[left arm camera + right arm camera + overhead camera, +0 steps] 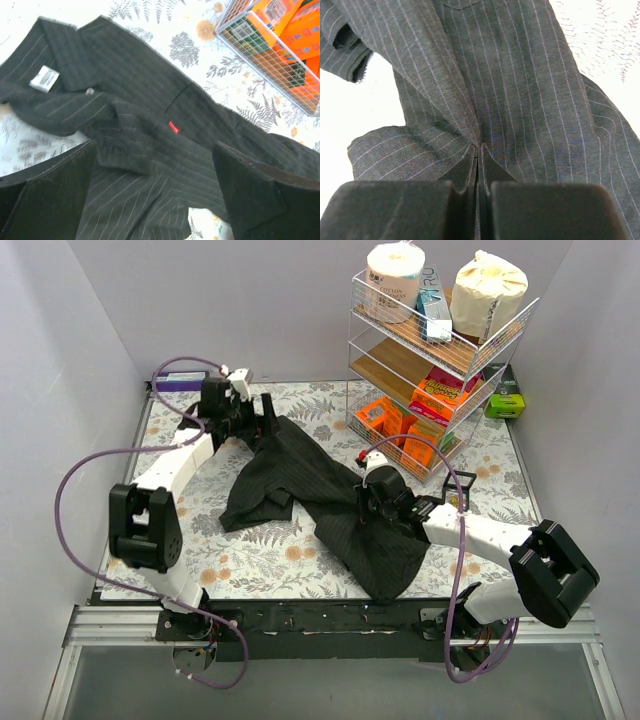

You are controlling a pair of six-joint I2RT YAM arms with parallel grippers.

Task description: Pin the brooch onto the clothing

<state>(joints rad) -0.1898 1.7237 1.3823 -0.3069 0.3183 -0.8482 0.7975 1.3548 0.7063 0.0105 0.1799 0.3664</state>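
The clothing (pixel 300 475) is a black pinstriped shirt lying crumpled across the floral mat. My left gripper (pixel 262 420) is open at the shirt's far end. In the left wrist view it (pixel 154 147) hovers over the collar area, with the red chest label (pixel 173 127), a white neck tag (pixel 44 78) and one small button (pixel 90 91) in sight. My right gripper (pixel 362 505) is at the shirt's middle. In the right wrist view it (pixel 478 146) is shut on a pinched fold of the shirt (pixel 520 75). The brooch is not in view.
A tiered wire rack (pixel 440 350) with orange boxes and paper rolls stands at the back right; its lower basket (pixel 270 60) shows in the left wrist view. A purple box (pixel 180 382) lies at the back left, a green box (pixel 505 403) at the far right.
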